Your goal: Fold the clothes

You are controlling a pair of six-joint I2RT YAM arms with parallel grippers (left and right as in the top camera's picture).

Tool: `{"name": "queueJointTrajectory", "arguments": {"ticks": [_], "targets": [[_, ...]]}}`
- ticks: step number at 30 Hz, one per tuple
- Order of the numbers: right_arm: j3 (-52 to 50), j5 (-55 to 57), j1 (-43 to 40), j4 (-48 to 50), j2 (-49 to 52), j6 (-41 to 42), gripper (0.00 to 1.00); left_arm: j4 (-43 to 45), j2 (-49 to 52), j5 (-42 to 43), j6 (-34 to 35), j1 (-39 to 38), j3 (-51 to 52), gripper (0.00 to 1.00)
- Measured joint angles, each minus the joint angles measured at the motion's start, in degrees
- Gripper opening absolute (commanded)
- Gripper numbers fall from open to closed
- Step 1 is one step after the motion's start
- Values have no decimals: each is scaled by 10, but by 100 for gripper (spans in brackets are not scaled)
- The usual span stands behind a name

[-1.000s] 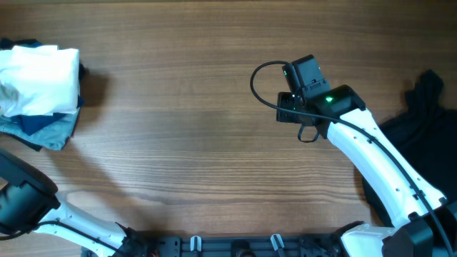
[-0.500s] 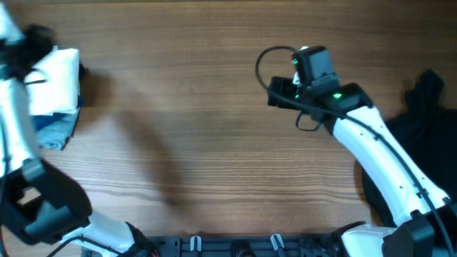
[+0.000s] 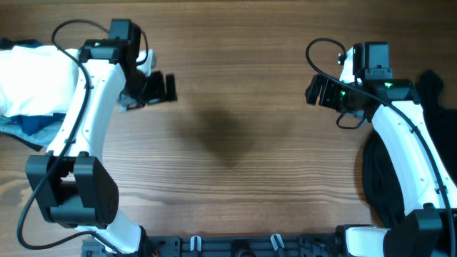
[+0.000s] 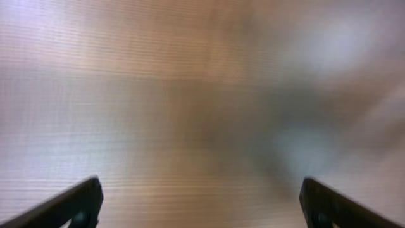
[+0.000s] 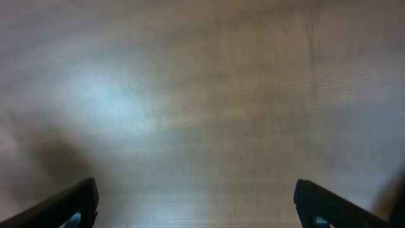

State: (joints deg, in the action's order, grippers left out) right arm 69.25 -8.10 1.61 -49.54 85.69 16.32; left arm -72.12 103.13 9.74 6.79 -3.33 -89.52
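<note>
— Noticing, nearest, a crumpled black fabric garment (image 3: 382,178) lying at the right edge of the brown wood-grain table (image 3: 228,185), partly under the right arm.

— And hovering further out?

— Spotting the black two-finger right gripper (image 3: 320,91) and the black two-finger left gripper (image 3: 158,89), both gaping wide, pinching nothing, pointing mostly down at the wood.

— Finding the rest of the clothes where?

— Sitting farthest, at the left edge: a bundled white cloth T-shirt (image 3: 39,75) resting on a rumpled blue denim-like garment (image 3: 36,128), right beside the left arm.
</note>
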Motion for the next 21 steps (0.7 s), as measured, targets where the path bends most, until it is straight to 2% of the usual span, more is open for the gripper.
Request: {"name": "queueJointTrajectory", "arguments": {"ticks": [2, 5, 8, 12, 15, 17, 21], "targets": [[0, 2, 0, -13, -16, 13, 100, -78, -5, -5, 3, 12, 2, 100], [-17, 2, 0, -7, -85, 21, 100, -103, -19, -13, 4, 12, 5, 100], [-53, 4, 0, 19, -193, 25, 100, -44, -82, -22, 11, 12, 46, 100], [-156, 33, 9, 63, -365, 27, 100, 109, -276, -27, 21, 12, 163, 100], [-226, 51, 10, 60, -464, 29, 100, 194, -449, -31, 23, 12, 258, 100], [-242, 56, 10, 34, -491, 29, 100, 210, -551, -31, 23, 12, 304, 100], [-247, 56, 10, 1, -493, 30, 100, 214, -635, -31, 23, 12, 325, 100]]}}
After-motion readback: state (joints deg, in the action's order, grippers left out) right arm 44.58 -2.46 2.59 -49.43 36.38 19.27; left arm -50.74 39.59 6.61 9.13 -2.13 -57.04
